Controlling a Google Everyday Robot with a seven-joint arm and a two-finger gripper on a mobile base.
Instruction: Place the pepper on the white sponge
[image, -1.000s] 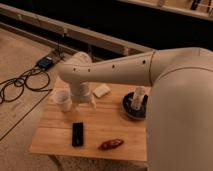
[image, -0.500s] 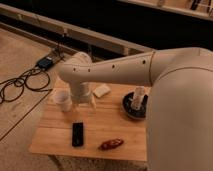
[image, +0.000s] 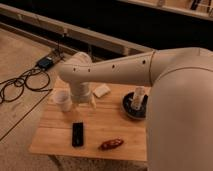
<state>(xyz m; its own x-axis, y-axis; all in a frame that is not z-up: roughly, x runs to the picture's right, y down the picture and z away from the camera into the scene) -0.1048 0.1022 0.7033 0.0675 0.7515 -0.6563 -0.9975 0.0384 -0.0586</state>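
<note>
At the front of the table (image: 55, 136), the pepper (image: 111, 144), well apart from the hand (image: 86, 104), its opening indiscernible.

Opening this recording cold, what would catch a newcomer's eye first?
The robot's bulky white arm fills the picture's right side, its gripper hanging over the wooden table between the white cup and the white sponge. The dark-red pepper lies near the front edge, beside a black device.

One gripper (image: 84, 104) over table (image: 52, 136), one pepper (image: 111, 144), one sponge (image: 101, 90)
</note>
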